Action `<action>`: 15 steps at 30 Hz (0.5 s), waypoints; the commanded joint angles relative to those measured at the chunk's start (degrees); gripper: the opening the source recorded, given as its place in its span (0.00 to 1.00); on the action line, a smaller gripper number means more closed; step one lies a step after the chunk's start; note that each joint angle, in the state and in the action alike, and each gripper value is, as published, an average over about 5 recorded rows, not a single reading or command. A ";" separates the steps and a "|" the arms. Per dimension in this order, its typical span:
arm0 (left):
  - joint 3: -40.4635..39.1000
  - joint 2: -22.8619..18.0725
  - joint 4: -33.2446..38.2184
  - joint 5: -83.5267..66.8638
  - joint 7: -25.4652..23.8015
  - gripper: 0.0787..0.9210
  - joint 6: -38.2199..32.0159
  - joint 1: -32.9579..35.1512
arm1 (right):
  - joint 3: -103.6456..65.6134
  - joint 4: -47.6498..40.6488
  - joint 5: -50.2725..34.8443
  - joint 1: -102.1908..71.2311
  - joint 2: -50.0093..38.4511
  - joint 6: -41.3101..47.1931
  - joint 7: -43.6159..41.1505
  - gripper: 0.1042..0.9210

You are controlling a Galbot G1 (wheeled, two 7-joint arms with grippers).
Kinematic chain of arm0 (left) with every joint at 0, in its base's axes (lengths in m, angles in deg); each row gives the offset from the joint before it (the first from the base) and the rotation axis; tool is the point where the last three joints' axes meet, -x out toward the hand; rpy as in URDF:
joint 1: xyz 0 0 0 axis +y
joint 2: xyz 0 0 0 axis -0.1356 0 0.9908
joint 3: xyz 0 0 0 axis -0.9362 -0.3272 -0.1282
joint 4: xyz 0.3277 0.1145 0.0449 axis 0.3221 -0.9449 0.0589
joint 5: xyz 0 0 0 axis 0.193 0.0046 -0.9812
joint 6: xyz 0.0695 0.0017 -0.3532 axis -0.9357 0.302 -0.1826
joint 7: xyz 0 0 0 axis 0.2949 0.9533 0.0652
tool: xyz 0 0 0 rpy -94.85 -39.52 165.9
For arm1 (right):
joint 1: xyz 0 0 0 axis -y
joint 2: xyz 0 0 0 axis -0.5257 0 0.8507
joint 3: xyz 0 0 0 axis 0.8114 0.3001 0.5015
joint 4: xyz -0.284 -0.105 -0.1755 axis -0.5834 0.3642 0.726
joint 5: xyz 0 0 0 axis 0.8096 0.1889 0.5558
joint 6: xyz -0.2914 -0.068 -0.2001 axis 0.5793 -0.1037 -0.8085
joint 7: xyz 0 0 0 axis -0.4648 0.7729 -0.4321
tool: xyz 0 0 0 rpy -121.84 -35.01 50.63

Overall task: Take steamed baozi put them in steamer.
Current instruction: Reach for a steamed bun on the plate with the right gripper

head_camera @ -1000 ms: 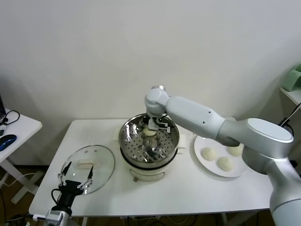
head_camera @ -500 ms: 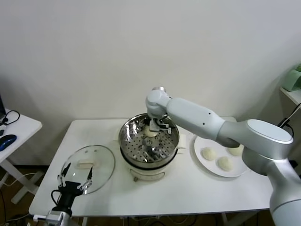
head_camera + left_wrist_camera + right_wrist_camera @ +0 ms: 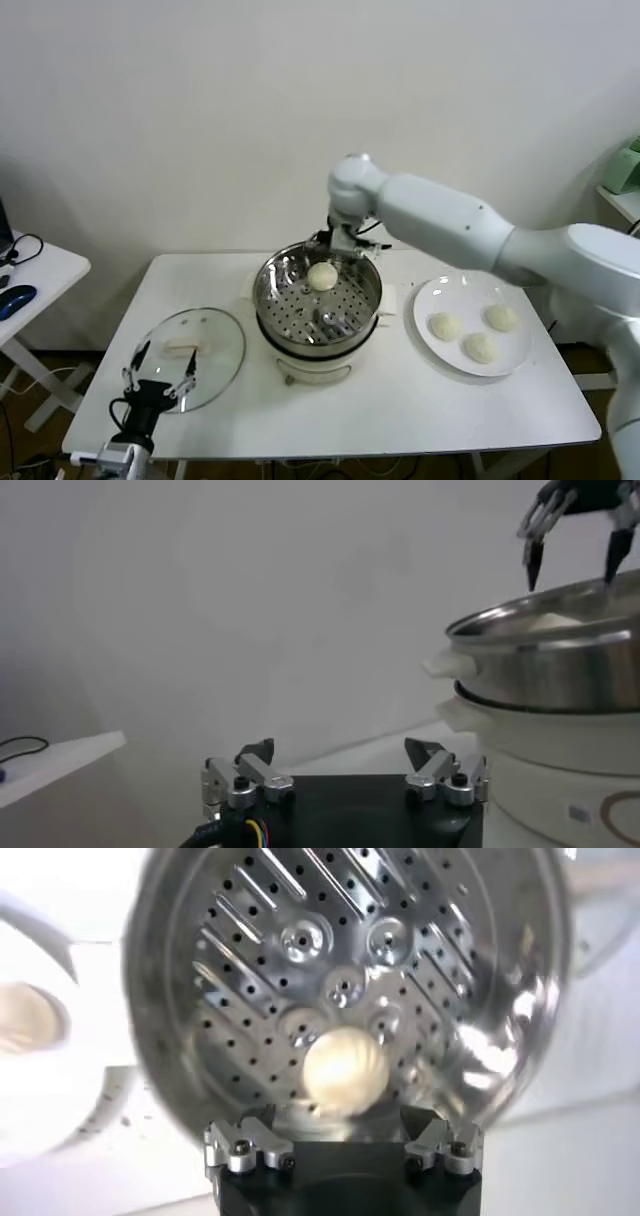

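While one bun sits in the steamer: claws hold nothing
Right claw (image 3: 338, 240): fingers spread wide, above the steamer's far rim
Steamer (image 3: 270, 300): middle of the tabletop (image 3: 400, 400)
Bun inside (image 3: 322, 276): far side of the basket
Other buns (image 3: 445, 326): three on the white plate (image 3: 425, 300), right
Left claw (image 3: 160, 378): fingers apart, near left, by the glass lid (image 3: 225, 345)

A shiny silver stainless-steel steamer basket (image 3: 318, 300) shows a floor dotted with rows of small dark holes, and it sits on a white cooker base (image 3: 318, 368). Inside lies one smooth cream-white round baozi (image 3: 322, 276); three more cream-white buns (image 3: 480, 347) rest on a plain white round plate (image 3: 432, 296). The flat round glass lid (image 3: 190, 356) is clear with a pale rim. The rectangular table (image 3: 400, 410) is white. The right arm's end effector (image 3: 342, 240) is black on a silvery-white arm; the left end effector (image 3: 160, 378) is black with silver fingers.
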 commanded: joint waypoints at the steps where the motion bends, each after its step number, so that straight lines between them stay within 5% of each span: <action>1: -0.33 -0.40 0.69 -4.82 3.23 0.88 0.09 -1.57 | 11.75 -0.17 -37.97 16.86 -11.46 16.82 -4.04 0.88; 8: -0.51 -1.19 2.22 -7.34 3.05 0.88 -0.43 -2.41 | 15.24 -2.15 -46.78 16.51 -23.13 25.96 -5.05 0.88; 15: -0.36 -1.52 2.84 -7.07 2.92 0.88 -0.43 -1.76 | 5.56 -2.71 -40.21 3.06 -32.14 29.26 -4.38 0.88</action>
